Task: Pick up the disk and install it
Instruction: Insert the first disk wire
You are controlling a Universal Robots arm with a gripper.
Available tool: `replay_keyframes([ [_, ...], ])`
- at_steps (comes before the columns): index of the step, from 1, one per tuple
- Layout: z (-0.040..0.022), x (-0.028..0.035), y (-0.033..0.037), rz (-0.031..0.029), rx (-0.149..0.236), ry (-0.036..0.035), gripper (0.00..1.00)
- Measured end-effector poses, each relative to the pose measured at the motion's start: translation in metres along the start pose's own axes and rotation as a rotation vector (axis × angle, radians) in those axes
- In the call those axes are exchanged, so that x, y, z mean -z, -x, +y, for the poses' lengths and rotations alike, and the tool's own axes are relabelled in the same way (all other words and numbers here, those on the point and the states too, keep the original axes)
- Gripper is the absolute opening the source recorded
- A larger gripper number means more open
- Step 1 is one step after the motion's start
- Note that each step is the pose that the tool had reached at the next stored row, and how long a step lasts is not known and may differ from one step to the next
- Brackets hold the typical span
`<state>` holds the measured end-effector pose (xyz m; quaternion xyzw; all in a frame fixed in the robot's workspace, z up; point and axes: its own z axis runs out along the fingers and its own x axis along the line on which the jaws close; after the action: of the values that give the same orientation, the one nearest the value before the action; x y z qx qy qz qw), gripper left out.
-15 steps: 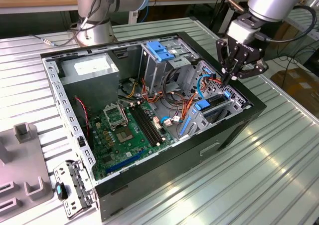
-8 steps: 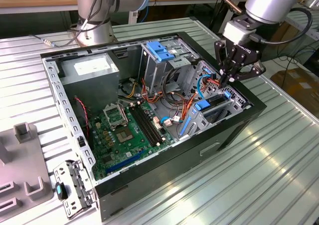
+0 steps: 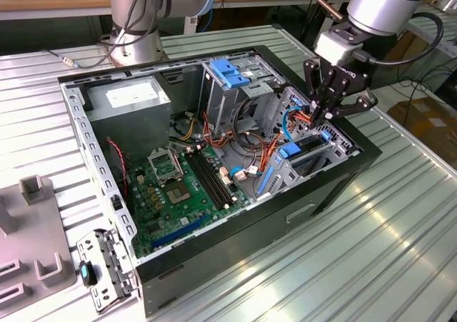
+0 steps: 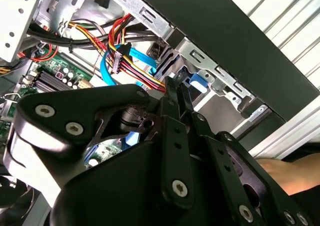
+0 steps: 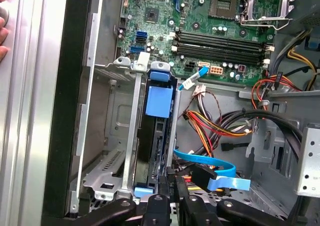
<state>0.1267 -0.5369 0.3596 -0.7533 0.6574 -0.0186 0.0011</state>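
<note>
In the exterior view, a grey plastic fixture (image 3: 28,243) and a loose metal bracket (image 3: 103,265) are seen nearest on the ribbed metal worktop (image 3: 371,250), at the exterior view's left. Beyond them the open black computer case (image 3: 214,165) is laid on its side, with the green motherboard (image 3: 182,193) exposed inside. At the exterior view's right end of the case, the disk (image 3: 310,147) is seated edge-up in its metal bay (image 3: 300,166), its blue side rails (image 3: 289,151) showing at the top; in the first wrist view the disk (image 5: 157,131) is seen standing in the slot between two metal walls, a blue tab at each end. The gripper (image 3: 325,116) is held just above the far end of the disk, among the red, yellow and blue cables (image 3: 296,118). In the first wrist view the fingers (image 5: 161,196) are seen drawn together, with only a narrow gap between them, directly at the disk's end edge; whether that edge is actually pinched cannot be told. In the second wrist view the gripper (image 4: 175,93) is seen with its tips pointed at the blue tab beside the case wall. Farther back, a drive cage with a light-blue top (image 3: 228,72) and a grey power-supply box (image 3: 132,97) are seen, and behind the case a second robot arm's base (image 3: 136,22) is mounted.
</note>
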Motion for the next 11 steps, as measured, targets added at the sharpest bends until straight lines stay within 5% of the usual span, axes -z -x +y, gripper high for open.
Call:
replay_keyframes([
  [3, 0.0000, 0.0000, 0.0000, -0.0005, 0.000, -0.0001, 0.17],
  [6, 0.0007, -0.0008, -0.0040, -0.0141, -0.008, -0.0016, 0.17],
  [11, 0.0008, -0.0025, -0.0052, -0.0134, -0.057, -0.0002, 0.17],
])
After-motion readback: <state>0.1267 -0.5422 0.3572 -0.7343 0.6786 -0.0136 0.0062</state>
